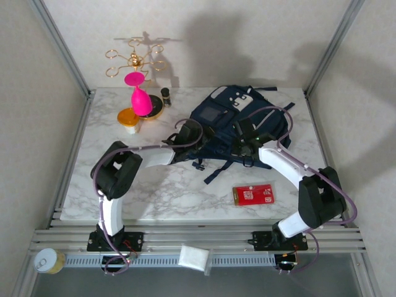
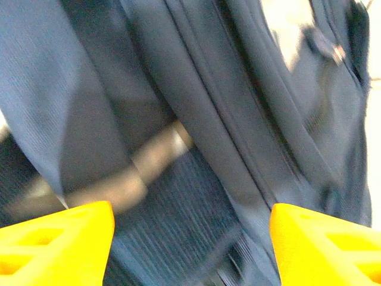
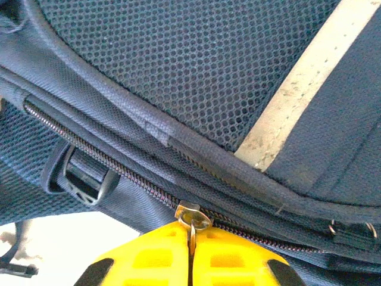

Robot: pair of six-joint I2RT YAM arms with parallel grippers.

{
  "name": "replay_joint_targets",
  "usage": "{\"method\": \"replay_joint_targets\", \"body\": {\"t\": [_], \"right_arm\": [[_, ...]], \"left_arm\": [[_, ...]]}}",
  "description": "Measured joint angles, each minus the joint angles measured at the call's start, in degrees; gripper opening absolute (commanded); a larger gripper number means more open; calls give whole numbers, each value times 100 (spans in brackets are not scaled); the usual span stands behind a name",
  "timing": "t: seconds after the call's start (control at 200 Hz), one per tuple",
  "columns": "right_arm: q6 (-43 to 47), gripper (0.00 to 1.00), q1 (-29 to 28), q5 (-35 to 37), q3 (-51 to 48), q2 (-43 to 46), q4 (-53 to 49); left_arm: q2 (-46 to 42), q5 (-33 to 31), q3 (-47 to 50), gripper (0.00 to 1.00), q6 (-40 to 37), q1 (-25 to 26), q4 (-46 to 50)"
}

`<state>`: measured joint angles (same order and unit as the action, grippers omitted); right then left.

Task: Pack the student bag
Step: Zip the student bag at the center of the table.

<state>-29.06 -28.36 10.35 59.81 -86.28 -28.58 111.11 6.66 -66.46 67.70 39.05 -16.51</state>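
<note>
The student bag, navy fabric with thin stripes and a grey square panel, lies at the back centre of the marble table. My right gripper rests on its near right side. In the right wrist view its yellow fingers are pressed together on the metal zipper pull, beside a closed run of zipper. My left gripper is at the bag's left edge. In the left wrist view the left gripper is open, its fingertips wide apart over blurred striped bag fabric and a dark strap.
A red flat packet lies on the table in front of the bag. At the back left are a pink goblet, an orange-lidded pot, a small dark bottle and a gold wire rack. Loose bag straps trail toward the front.
</note>
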Motion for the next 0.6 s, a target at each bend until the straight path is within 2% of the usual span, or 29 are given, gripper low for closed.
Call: {"method": "replay_joint_targets", "body": {"t": [0.17, 0.27, 0.456, 0.601], "right_arm": [[138, 0, 26, -293, -20, 24, 4], [146, 0, 37, -367, -96, 48, 59], [149, 0, 57, -446, -155, 74, 98], [146, 0, 118, -450, -162, 85, 90]], "left_arm": [[153, 297, 11, 67, 898, 610, -791], [275, 229, -33, 61, 1228, 769, -953], [619, -42, -267, 39, 1703, 807, -1270], [769, -293, -278, 15, 1790, 765, -1423]]}}
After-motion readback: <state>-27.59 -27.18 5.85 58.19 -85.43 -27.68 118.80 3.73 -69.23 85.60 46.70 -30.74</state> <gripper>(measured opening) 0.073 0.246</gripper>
